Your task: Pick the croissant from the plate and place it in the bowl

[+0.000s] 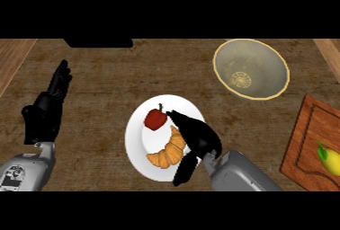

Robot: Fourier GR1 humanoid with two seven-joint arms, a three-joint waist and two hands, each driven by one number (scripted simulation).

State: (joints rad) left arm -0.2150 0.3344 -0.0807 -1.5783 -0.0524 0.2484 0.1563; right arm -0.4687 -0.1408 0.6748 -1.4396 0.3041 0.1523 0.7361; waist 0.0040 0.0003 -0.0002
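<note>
- The plate (138,139) is white and round and lies on the brown tabletop (100,134), near the middle of the view; all places below are given from it.
- The croissant (169,150) lies on the plate, in its lower half. It is curved, with its broad end toward the plate's near rim and its thin end pointing up toward the plate's middle.
- A red fruit (156,119) with a dark stem sits on the plate's far half, just above the croissant's thin end.
- The right hand (198,134) is over the right half of the plate and hides that part of the rim. It is open: its fingers run straight toward the red fruit and their tips end just beside it. Its thumb points down past the plate's near rim. The hand borders the croissant's right edge and does not curl round it. Whether it touches the croissant cannot be told.
- The bowl (256,58) stands well apart from the plate, up and to the right. It is round, with a yellowish rim and nothing in it.
- A wooden cutting board (302,143) lies to the right of the plate, with a lemon (330,161) on it.
- The left hand (43,114) is well to the left of the plate, open with fingers up, holding nothing.
</note>
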